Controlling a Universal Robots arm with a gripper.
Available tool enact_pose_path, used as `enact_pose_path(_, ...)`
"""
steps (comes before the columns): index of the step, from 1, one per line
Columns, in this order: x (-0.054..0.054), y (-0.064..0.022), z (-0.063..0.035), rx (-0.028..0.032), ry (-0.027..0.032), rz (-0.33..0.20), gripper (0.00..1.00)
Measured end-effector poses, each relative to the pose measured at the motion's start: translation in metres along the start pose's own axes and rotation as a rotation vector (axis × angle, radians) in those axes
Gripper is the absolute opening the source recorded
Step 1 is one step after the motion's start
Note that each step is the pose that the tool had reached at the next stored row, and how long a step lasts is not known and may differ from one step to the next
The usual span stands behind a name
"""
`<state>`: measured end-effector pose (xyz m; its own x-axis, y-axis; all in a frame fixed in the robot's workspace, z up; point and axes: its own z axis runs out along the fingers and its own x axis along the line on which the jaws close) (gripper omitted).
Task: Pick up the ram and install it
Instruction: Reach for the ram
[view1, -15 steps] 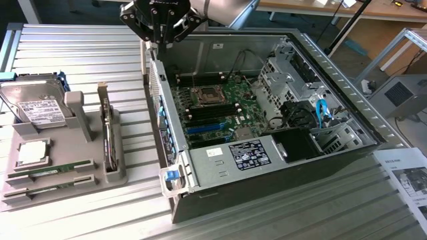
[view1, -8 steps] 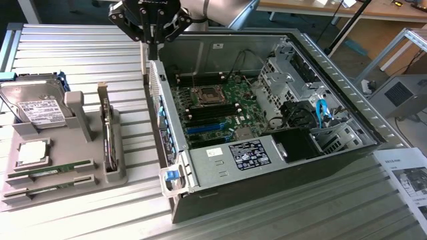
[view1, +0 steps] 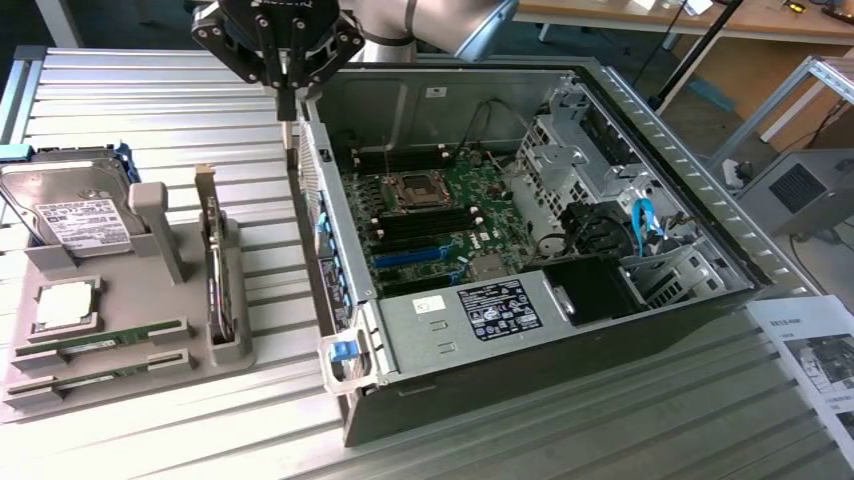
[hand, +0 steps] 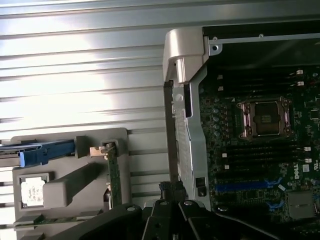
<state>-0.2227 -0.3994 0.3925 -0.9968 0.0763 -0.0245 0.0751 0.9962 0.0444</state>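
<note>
Hand (view1: 284, 108): fingers together, empty, above the open computer case (view1: 387, 100) rim. Ram (view1: 104, 339) stands on edge in the grey tray (view1: 214, 372) on the surface, well apart, at the hand's 7 o'clock in the exterior view.

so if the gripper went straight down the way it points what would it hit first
Probably the top edge of the computer case wall, directly below the gripper, though depth is unclear.
</note>
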Motion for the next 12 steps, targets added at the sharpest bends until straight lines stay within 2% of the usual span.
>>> enact_pose_path(12,0.024,-0.0018,-0.0005,0.0001,0.0,0.0,0.11)
